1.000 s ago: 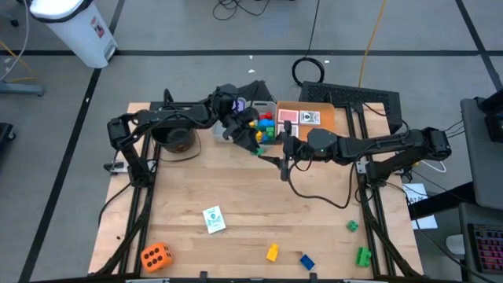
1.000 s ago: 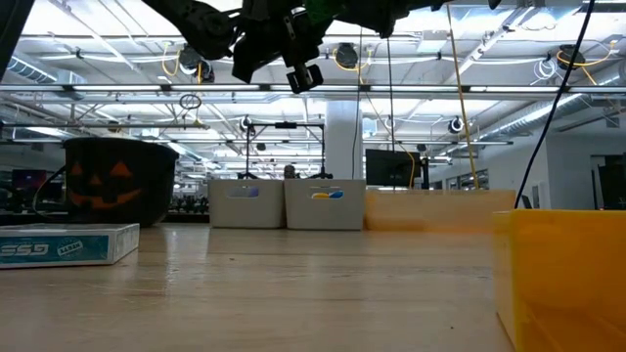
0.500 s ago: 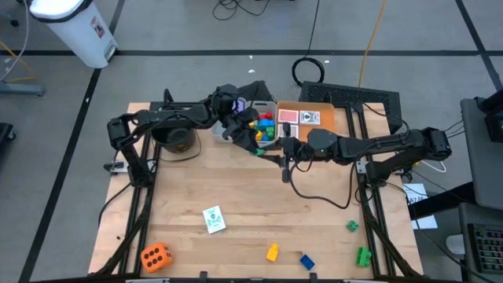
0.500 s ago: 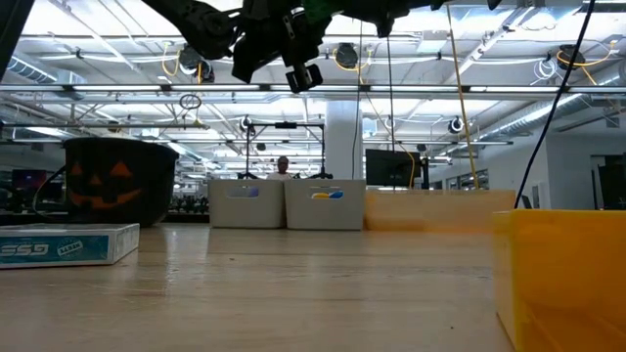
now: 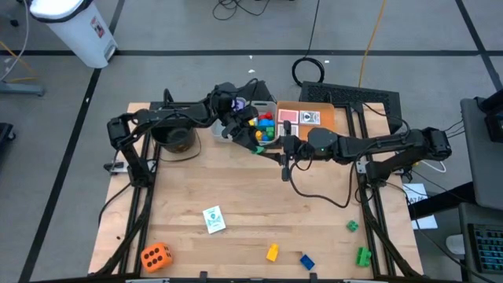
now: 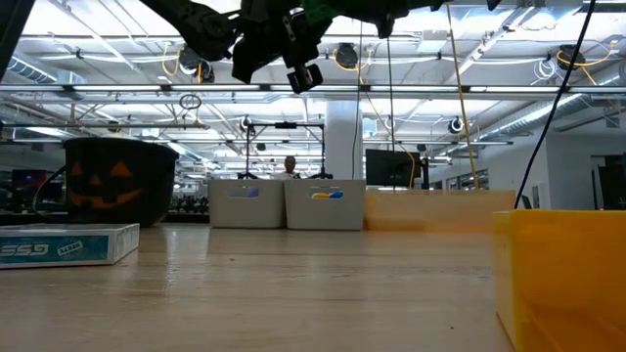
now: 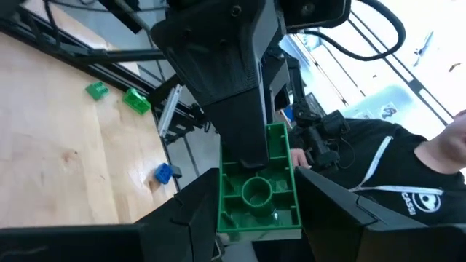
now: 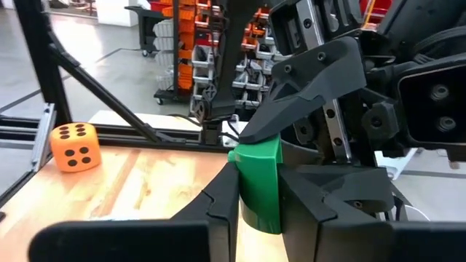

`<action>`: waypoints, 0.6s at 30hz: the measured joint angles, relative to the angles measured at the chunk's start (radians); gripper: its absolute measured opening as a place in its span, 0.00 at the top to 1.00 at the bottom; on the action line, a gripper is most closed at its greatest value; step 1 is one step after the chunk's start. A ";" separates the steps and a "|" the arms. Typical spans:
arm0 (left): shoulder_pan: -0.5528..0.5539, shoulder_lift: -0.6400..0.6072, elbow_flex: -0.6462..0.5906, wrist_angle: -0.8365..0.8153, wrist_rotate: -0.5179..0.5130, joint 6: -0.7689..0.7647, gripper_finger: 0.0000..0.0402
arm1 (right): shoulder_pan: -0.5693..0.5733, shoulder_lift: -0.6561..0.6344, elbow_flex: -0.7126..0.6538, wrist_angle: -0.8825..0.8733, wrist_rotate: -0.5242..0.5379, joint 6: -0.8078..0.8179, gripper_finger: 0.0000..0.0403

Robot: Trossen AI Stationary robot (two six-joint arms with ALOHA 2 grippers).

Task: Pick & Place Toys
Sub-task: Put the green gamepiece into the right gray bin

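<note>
Change in the last sec: right jaws have gone from roughly half open to clenched on the green brick (image 8: 261, 185). Left jaws haven't moved & grip the same brick. So both arms hold one brick in mid-air above the worktop (image 5: 236, 189), just in front of the grey bin (image 5: 266, 103) w/ bricks. Left arm (image 5: 181, 116) reaches in from the back-left, right arm (image 5: 377, 144) from the right.

Reads as a hand-over, half done: receiver has it, giver hasn't let go. Next prob. left jaws release.

Task far from over. Still on the worktop: orange die (image 5: 156, 255), card (image 5: 213, 219), yellow brick (image 5: 272, 252), blue brick (image 5: 306, 260), two green bricks (image 5: 362, 255).
</note>
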 joint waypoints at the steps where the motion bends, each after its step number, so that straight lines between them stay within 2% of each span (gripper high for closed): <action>1: 0.006 0.000 0.000 0.003 -0.002 -0.002 0.57 | -0.001 0.000 0.000 0.001 0.004 0.001 0.86; 18: 0.034 0.000 0.000 0.070 -0.002 -0.036 0.57 | -0.004 -0.001 0.000 0.008 0.008 0.003 0.86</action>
